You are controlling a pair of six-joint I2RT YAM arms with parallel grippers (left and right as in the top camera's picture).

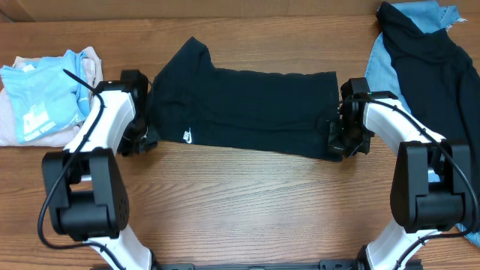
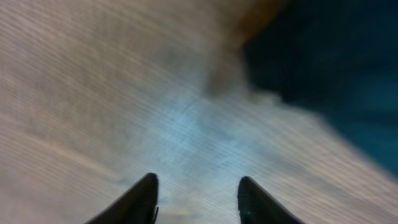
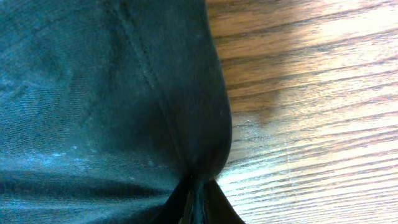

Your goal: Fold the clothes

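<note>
Plain black tee point(image 1: 255, 109), white swoosh point(image 1: 187, 136); light-blue tee point(image 1: 45, 86), white print point(image 1: 34, 120); blue denim point(image 1: 379, 71); beige cloth point(image 1: 9, 112); brown wood-grained table point(image 1: 247, 202).

My left wrist view is all smear: the table point(image 2: 124, 93) grain streaks, and the black shirt point(image 2: 336, 62) at 2 o'clock is a dark blur. The bottom edge cuts off my left claw point(image 2: 198, 180) just below the fingertips. At my right claw point(image 3: 196, 202), at 6 o'clock, dark fingers and pinched cloth merge together. Overhead, the logo point(image 1: 187, 136) is too small to read, and the dark garment point(image 1: 435, 82) at 2 o'clock runs off the frame.
</note>
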